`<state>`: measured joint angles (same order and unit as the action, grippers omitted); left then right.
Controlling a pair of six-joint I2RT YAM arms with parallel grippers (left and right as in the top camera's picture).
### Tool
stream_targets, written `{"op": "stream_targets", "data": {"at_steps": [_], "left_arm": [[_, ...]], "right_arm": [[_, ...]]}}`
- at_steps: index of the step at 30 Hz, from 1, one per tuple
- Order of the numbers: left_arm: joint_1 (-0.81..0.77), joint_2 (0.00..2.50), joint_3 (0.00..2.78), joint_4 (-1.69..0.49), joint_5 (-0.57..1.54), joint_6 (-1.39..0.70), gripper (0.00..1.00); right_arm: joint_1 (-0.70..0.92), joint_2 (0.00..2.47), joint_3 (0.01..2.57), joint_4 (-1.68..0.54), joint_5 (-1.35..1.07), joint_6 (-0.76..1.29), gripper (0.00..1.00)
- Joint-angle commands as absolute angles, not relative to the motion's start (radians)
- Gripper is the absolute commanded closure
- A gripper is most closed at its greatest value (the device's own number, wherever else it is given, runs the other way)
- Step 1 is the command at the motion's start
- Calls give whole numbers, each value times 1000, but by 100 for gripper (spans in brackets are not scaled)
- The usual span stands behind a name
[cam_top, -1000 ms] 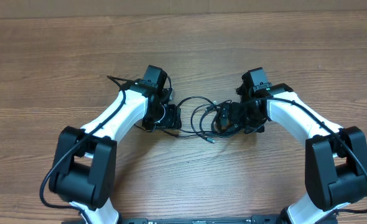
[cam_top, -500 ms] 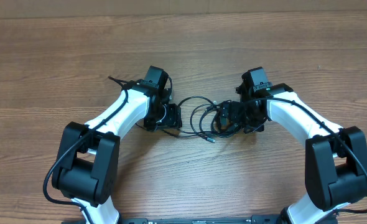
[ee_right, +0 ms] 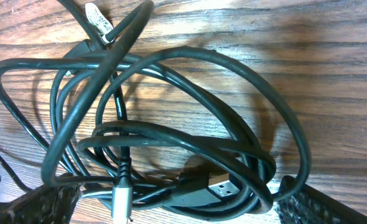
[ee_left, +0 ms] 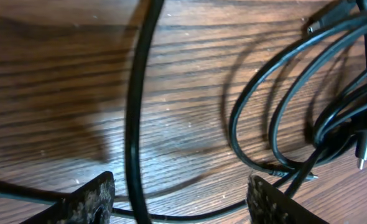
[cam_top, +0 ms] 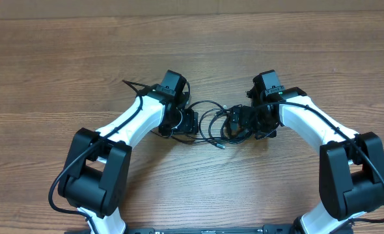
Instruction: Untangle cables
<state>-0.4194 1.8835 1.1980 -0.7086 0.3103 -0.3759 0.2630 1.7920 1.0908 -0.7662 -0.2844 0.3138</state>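
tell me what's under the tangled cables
Bare wooden table shows through the loops of the cables. A plug lies partly tucked beneath the strands. Where strands cross, the lower ones are covered.

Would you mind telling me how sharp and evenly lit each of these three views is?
Overhead: even light, sharp, faint shadows on the table. Left wrist: the near cable is soft, with dark shadows around it. Right wrist: the cables are crisp, the gripper fingertips at the bottom corners blurred.
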Motion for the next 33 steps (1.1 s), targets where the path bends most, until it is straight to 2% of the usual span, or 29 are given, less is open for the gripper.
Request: {"op": "stream_targets", "data": {"at_steps": [1,33], "left_arm": [[-427,1896,1214,-700,302,-393,32],[-427,1897,1213,-679,276,-401,31]], "right_arm": [[265,1796,1085,-760,-290,314,0],[265,1796,1085,-760,-290,314,0]]}}
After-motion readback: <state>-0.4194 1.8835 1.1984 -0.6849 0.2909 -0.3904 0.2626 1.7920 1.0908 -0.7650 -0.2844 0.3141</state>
